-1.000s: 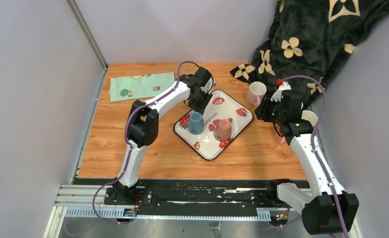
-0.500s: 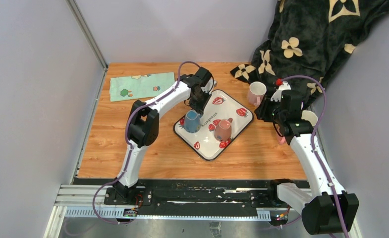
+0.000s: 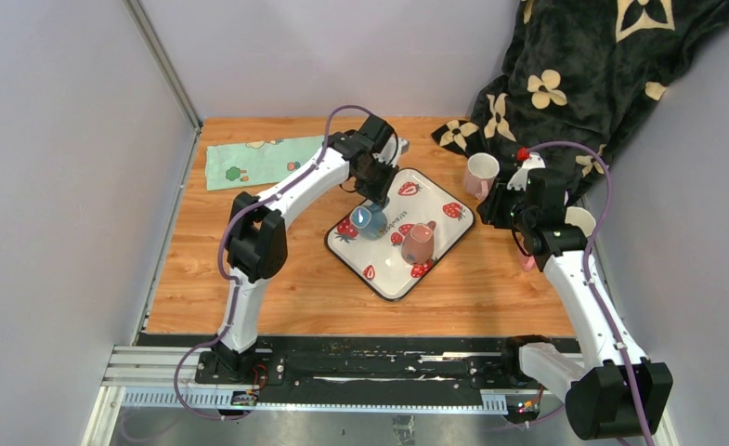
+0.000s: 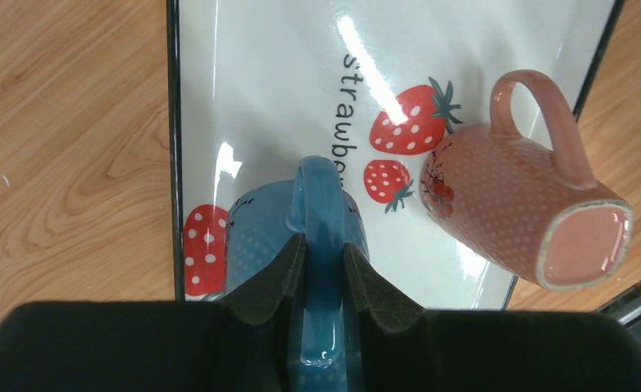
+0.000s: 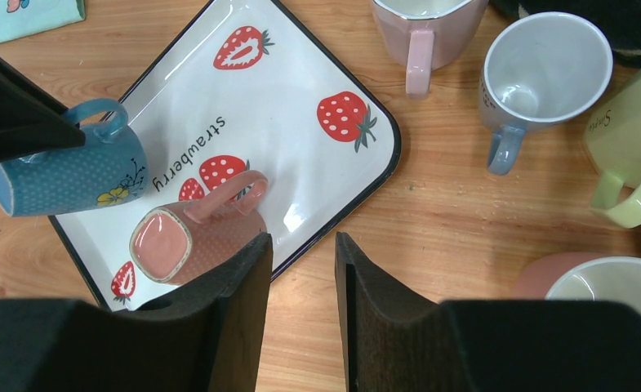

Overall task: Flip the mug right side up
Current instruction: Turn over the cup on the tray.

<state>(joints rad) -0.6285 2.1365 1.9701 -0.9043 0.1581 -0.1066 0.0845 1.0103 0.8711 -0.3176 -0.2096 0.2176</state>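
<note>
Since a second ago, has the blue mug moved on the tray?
Yes. The blue mug, gripped by its handle in the left gripper, has tipped sideways and shifted slightly toward the tray's far edge.

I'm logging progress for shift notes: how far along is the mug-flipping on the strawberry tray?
Done, apparently: the white mug and its neighbours stand upright beside the tray. In hand: the left gripper is shut on the handle of the blue mug, which is tipped sideways. Left: righting it, then the pink mug, upside down on the tray. The right gripper is open, empty.
</note>
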